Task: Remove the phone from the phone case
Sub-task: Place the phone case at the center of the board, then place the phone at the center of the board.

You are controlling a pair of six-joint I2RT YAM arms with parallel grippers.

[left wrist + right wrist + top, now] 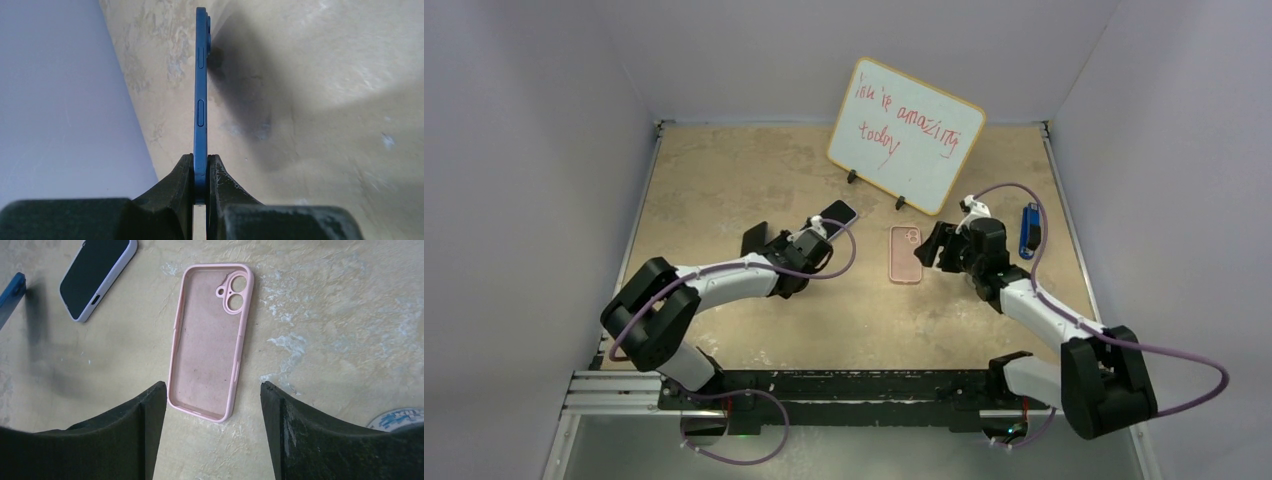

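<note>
Here, the left gripper [201, 175] pinches one end of the blue phone [201, 90]. The phone is held screen up, its long axis pointing straight away from the grip, seemingly clear of the table [325, 125]. Further right, the empty pink case [210, 340] lies flat and lengthwise, just ahead of the wide-spread right gripper [212, 387].
</note>
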